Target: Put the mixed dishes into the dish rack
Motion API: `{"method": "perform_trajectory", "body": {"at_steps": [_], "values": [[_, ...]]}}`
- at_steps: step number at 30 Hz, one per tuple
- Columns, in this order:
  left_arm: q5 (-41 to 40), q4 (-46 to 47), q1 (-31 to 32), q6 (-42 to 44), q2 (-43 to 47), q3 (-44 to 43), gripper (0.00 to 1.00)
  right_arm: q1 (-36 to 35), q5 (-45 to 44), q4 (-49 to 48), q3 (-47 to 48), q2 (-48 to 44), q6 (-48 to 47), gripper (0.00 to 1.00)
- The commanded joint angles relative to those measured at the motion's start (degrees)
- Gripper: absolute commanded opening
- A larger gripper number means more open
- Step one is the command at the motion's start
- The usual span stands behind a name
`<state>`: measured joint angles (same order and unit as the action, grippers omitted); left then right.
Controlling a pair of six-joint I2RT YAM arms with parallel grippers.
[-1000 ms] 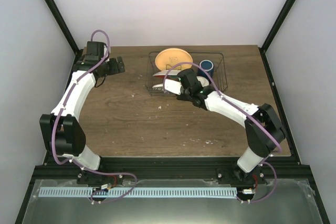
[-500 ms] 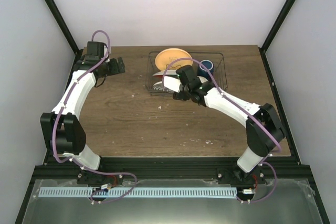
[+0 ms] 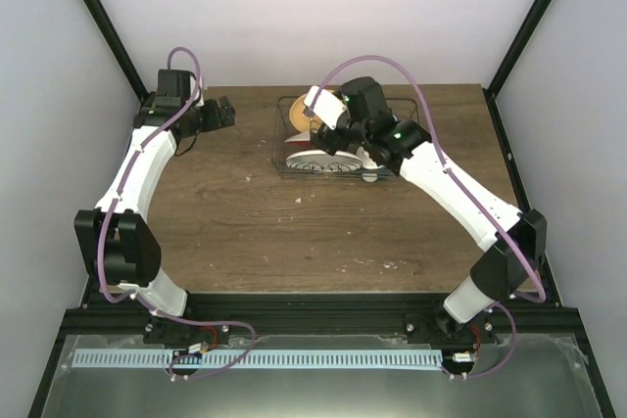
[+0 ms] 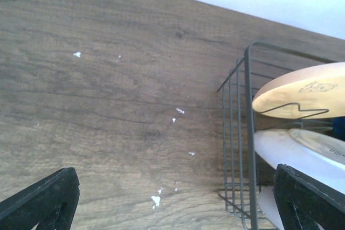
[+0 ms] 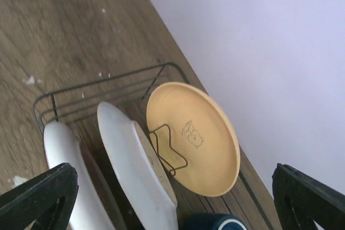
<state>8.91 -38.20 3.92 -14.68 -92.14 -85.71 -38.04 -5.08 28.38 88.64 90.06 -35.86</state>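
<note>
The dish rack (image 3: 404, 116) stands at the back of the table, and its wire side (image 4: 249, 133) (image 5: 97, 87) shows in both wrist views. An orange-yellow plate (image 5: 197, 138) (image 4: 302, 92) (image 3: 299, 116) stands upright in it. In front of it lean two white-backed dishes (image 5: 135, 165) (image 5: 63, 165). From above, the floral plate (image 3: 315, 160) shows at the rack's front. The dark blue mug (image 5: 210, 223) peeks in beside the plates. My right gripper (image 3: 331, 124) (image 5: 175, 208) hangs open above the rack, holding nothing. My left gripper (image 3: 223, 115) (image 4: 175, 208) is open over bare table left of the rack.
The back wall rises right behind the rack. Black frame posts run along both sides of the table. White crumbs (image 4: 155, 200) dot the wood left of the rack. The wooden table (image 3: 245, 222) stretches in front of the rack.
My right gripper has opened and lifted from the rack's front edge to above the rack, leaving a plate leaning in it. The left arm has barely shifted.
</note>
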Motion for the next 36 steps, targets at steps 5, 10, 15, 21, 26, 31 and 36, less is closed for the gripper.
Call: {"method": "perform_trajectory", "body": {"at_steps": [5, 10, 15, 21, 26, 31, 36], "values": [[3.0, 1.1, -1.0, -2.2, -2.2, -5.4, 1.0, 11.9, 6.0, 2.6, 7.6, 3.7, 16.3, 1.0], [-0.1, 0.2, -1.8, -1.9, -3.8, -8.9, 1.0, 24.5, 7.7, 4.6, 12.4, 10.2, 28.2, 1.0], [-5.7, -2.4, -2.2, 0.1, -6.2, -13.6, 1.0, 36.3, 8.6, 2.3, 12.0, 14.0, 39.6, 1.0], [-5.8, -2.0, -4.4, 0.6, -7.9, -14.5, 1.0, 44.7, 6.1, 3.2, 11.4, 19.1, 43.6, 1.0], [-3.4, -0.3, -6.5, 0.7, -8.4, -13.0, 1.0, 46.7, 1.4, 3.7, 8.8, 20.4, 43.2, 1.0], [-3.9, -0.3, -6.7, 1.5, -10.0, -13.7, 1.0, 47.1, 0.4, 3.4, 7.1, 20.8, 42.9, 1.0], [-2.9, 0.9, -6.6, 1.3, -10.6, -13.7, 1.0, 47.1, 1.2, 3.4, 7.2, 21.0, 42.8, 1.0]]}}
